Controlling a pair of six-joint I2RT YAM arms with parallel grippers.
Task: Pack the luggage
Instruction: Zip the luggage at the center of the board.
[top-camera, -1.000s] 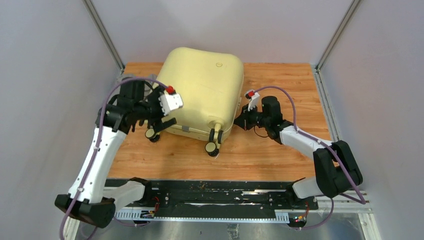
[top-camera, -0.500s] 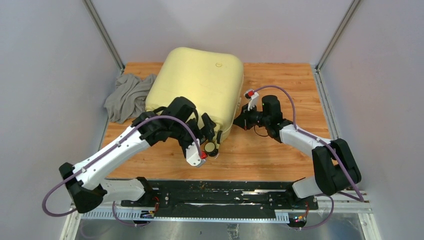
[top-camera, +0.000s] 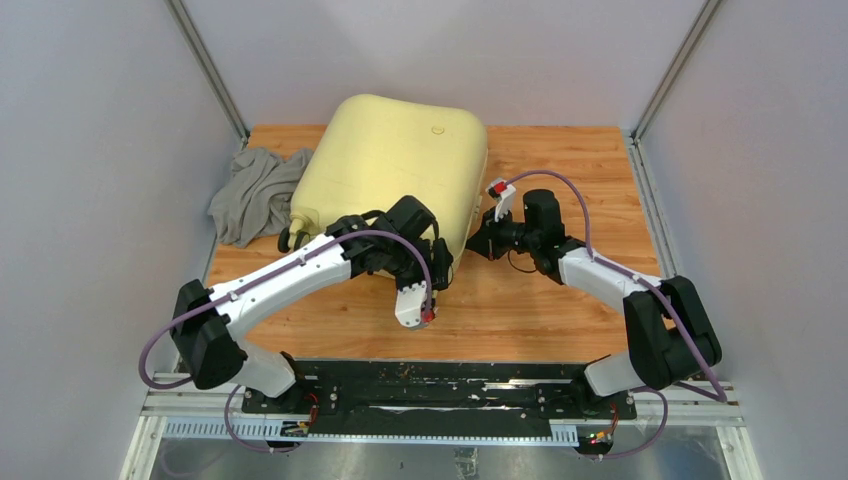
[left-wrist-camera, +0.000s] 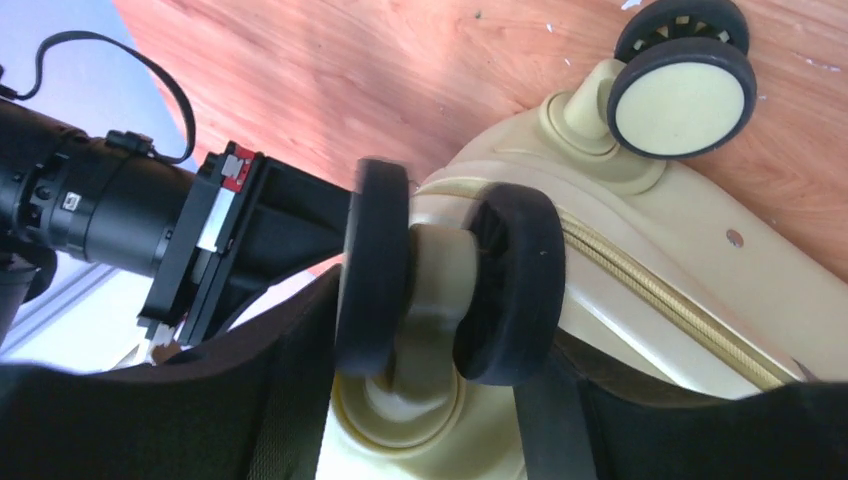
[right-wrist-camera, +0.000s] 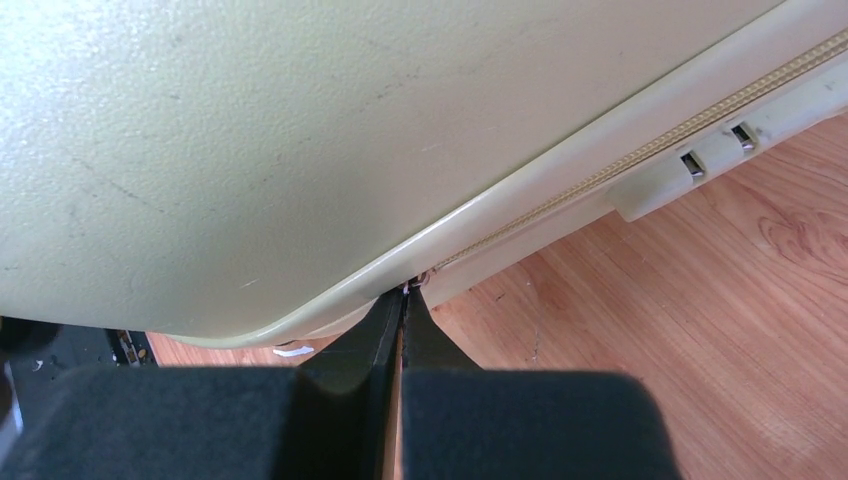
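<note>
- Risk at the zip: your right hand (right-wrist-camera: 404, 300) is closed to a sliver. Its tips meet on the beige zipper line (right-wrist-camera: 600, 165) at a rounded corner of the large pale-yellow hard-shell luggage (top-camera: 390, 165). Whether a pull tab sits between the tips is too small to confirm. If the pinch is marginal, a draw along the seam would likely let the tips slip off and skid over the shell.
- Risk of the case shifting: the luggage lies flat and closed on the smooth wooden tabletop (top-camera: 560, 160). A sideways pull at the zip could slide or swing the whole shell instead of running the zipper, unless your other hand braces it.
- Risk at the brace: your left hand (top-camera: 436, 265) is spread wide, astride the black twin-wheel caster (left-wrist-camera: 450, 285) at the near right corner. Whether its pads bear on the wheels cannot be told. A caster looks made to swivel, so I judge it a poor hold. It could turn under load and let the case move.
- Risk of contact between arms: both hands work near each other at the same corner, so a careless sweep by either could strike the other.
- Position: the luggage occupies the middle and far part of the tabletop, wheels toward the arm bases. Your right hand touches the seam on its right edge, and your left hand straddles the corner caster.
- Outstanding item: a crumpled grey cloth (top-camera: 255, 190) lies just beside the luggage's left side, outside the closed case. I judge the packing not yet done.
</note>
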